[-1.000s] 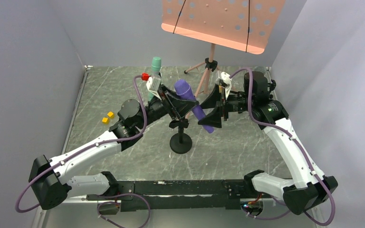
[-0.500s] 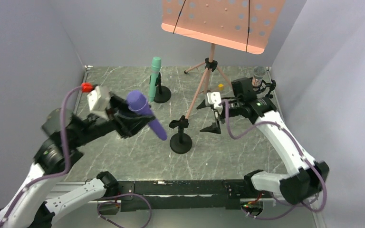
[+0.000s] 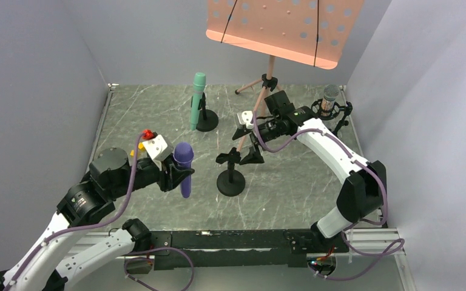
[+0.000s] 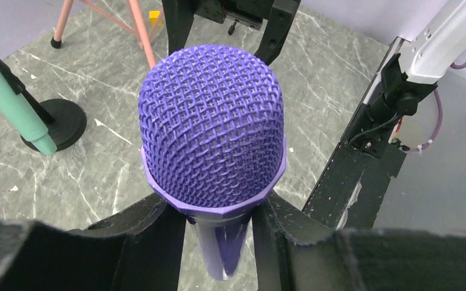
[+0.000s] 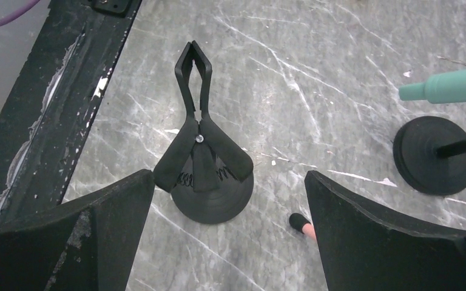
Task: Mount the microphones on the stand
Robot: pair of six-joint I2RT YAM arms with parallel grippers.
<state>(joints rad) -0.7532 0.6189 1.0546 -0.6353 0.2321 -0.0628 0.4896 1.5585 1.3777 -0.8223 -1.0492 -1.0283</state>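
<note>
My left gripper (image 3: 179, 176) is shut on the purple microphone (image 3: 184, 167), held upright above the table left of the empty black clip stand (image 3: 230, 173). In the left wrist view the purple mesh head (image 4: 212, 127) fills the middle and my fingers (image 4: 151, 242) clamp its body. My right gripper (image 3: 247, 144) is open and empty, just above and behind the empty stand, whose clip (image 5: 195, 70) and base (image 5: 209, 200) show in the right wrist view. The mint green microphone (image 3: 197, 100) stands clipped in its stand. The silver-pink microphone (image 3: 329, 97) sits in a stand at the far right.
A pink music stand (image 3: 282, 27) on a tripod (image 3: 261, 100) stands at the back; one tripod foot (image 5: 300, 224) shows between my right fingers. Small yellow blocks (image 3: 135, 153) lie at the left. A black rail (image 3: 230, 239) runs along the near edge.
My left arm has pulled back and down to the left, turning the purple microphone upright. My right arm has swung left over the empty stand, open.
</note>
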